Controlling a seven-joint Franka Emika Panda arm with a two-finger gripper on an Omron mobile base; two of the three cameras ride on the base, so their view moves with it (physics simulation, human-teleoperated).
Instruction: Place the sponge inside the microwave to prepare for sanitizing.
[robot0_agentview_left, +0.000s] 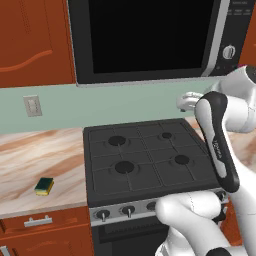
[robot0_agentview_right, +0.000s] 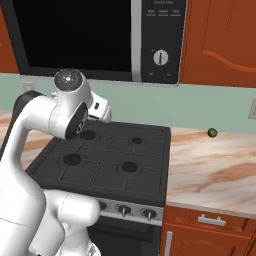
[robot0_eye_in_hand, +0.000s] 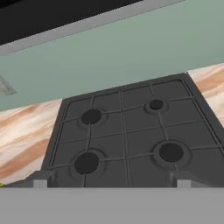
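Observation:
The sponge (robot0_agentview_left: 44, 186), yellow with a dark green top, lies flat on the marble counter left of the stove, near the front edge. The microwave (robot0_agentview_left: 145, 40) hangs above the stove with its dark glass door shut; its white knob (robot0_agentview_right: 160, 57) sits on the right panel. My gripper (robot0_eye_in_hand: 112, 183) hovers in front of the stove, near its middle, below the microwave and far to the right of the sponge. Its two fingertips (robot0_eye_in_hand: 40, 182) stand wide apart with nothing between them. The hand view looks down across the four burners.
A black four-burner stove (robot0_agentview_left: 145, 155) with front knobs (robot0_agentview_left: 128, 210) fills the middle. A small green ball (robot0_agentview_right: 212, 132) rests on the right counter by the wall. A light switch (robot0_agentview_left: 32, 106) is on the green backsplash. Red-brown cabinets flank the microwave.

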